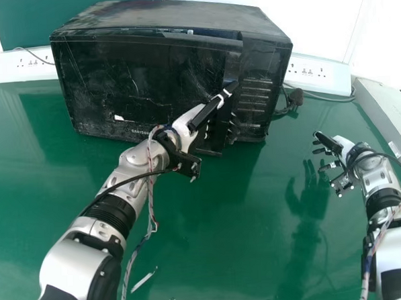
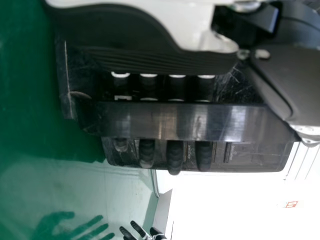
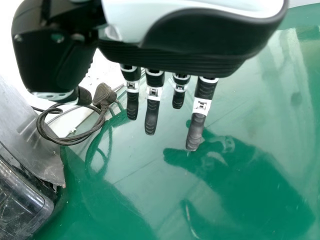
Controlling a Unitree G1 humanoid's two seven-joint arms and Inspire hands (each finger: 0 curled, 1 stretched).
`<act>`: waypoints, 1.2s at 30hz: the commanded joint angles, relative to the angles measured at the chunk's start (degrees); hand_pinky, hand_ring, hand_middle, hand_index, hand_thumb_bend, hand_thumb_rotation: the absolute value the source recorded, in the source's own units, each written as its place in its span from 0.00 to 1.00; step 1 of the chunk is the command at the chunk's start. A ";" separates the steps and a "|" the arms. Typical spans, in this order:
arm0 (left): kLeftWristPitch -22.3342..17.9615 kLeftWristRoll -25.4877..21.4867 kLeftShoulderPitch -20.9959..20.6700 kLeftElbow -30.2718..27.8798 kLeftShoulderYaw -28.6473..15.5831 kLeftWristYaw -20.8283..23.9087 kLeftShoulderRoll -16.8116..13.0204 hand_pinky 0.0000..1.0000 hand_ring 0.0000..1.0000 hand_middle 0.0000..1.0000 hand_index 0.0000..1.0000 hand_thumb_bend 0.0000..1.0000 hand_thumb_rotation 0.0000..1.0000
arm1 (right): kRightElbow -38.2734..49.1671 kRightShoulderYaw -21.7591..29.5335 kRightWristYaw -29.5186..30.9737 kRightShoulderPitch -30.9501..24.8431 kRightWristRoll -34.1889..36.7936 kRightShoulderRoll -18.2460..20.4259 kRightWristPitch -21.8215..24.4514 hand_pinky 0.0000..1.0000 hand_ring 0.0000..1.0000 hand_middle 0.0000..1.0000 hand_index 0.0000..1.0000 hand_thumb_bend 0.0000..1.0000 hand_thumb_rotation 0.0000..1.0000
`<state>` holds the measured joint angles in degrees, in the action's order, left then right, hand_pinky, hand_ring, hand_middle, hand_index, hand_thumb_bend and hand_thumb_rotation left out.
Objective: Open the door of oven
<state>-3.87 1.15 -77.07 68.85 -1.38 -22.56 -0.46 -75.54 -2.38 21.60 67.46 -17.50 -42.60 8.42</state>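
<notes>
The black oven (image 1: 166,16) stands at the back of the table, its door (image 1: 130,83) facing me. At the handle side, the door's lower corner juts forward of the control panel (image 1: 256,86). My left hand (image 1: 184,129) is at the door's upright handle (image 1: 216,137). In the left wrist view, straight fingers of the left hand (image 2: 175,159) pass behind the handle (image 2: 175,121), and their tips show past its far edge. My right hand (image 1: 343,150) is over the table right of the oven; in the right wrist view the right hand (image 3: 152,117) has straight, empty fingers.
White power strips (image 1: 28,63) lie behind the oven on both sides. A black plug and cable (image 1: 294,98) lie by the oven's right side. A pale ledge (image 1: 387,110) borders the green table (image 1: 225,243) at right. A small pale strip (image 1: 144,280) lies near the front.
</notes>
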 commanded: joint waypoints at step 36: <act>6.53 -3.03 11.67 -25.45 2.27 -8.27 -1.27 0.02 0.06 0.11 0.15 0.87 0.74 | -2.09 -1.01 2.73 -2.98 -0.45 2.66 1.21 0.61 0.76 0.82 0.90 0.52 0.59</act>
<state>2.52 -0.40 -64.70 46.92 0.40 -29.22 -2.25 -75.54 -2.65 22.06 67.50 -17.64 -42.71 8.33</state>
